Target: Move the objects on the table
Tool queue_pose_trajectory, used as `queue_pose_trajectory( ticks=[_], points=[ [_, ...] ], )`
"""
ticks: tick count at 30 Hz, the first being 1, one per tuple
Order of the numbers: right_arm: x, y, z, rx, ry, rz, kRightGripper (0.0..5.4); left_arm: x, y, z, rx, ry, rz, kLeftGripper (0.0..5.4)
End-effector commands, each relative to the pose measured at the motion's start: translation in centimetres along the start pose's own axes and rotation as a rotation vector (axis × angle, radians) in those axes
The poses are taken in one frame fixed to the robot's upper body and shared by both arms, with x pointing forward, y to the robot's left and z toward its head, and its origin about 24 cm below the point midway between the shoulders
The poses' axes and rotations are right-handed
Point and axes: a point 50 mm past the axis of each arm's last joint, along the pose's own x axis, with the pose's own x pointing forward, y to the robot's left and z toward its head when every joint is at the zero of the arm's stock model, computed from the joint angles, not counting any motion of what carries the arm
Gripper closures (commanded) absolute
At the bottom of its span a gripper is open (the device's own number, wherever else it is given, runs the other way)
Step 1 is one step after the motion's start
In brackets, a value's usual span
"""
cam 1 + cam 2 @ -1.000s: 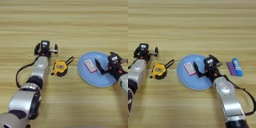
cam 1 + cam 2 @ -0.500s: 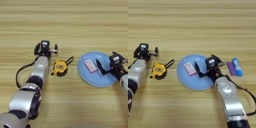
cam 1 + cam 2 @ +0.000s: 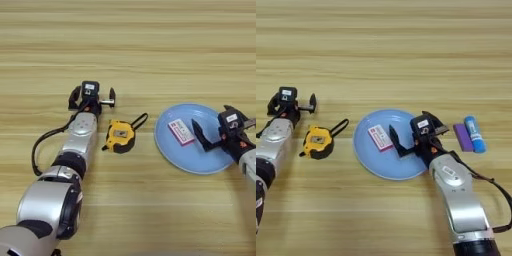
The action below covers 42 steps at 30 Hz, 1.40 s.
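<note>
Right pincer (image 3: pixel 410 134) now further right, wide over plate (image 3: pixel 368 160); blue tube (image 3: pixel 474 133) right-eye-only.

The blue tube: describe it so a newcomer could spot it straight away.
Start at the round blue plate mid-table, then look past the right gripper to its right. Two small things lie there side by side: the blue tube is the outer, rounded one, beside a flat purple piece.

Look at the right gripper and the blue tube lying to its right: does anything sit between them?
Yes. A small purple block lies between the right gripper and the blue tube, right beside the tube. The gripper is open over the blue plate, near the white pack.
</note>
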Motion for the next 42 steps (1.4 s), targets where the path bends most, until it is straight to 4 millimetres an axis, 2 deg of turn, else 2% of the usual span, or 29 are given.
queue_pose_trajectory(
  ticks=[1,7,22,41,42],
  points=[
    [0.3,1.0,0.0,-0.014,0.007,0.055,0.02,0.2,-0.1,0.5,0.006,-0.013,-0.003,0.00],
    [0.8,2.2,0.0,-0.018,0.013,0.101,0.02,0.2,-0.2,0.5,0.008,-0.013,-0.004,0.00],
    [1.5,3.4,-1.0,-0.006,0.072,0.164,0.02,0.2,-0.2,0.5,0.008,-0.013,-0.003,0.00],
    [1.7,3.4,-1.9,0.011,0.163,0.169,0.02,0.2,-0.3,0.5,0.008,-0.012,-0.003,0.00],
    [1.7,3.4,-2.0,0.014,0.166,0.170,0.17,0.2,-0.3,0.5,0.008,-0.012,-0.003,0.00]
  ],
)
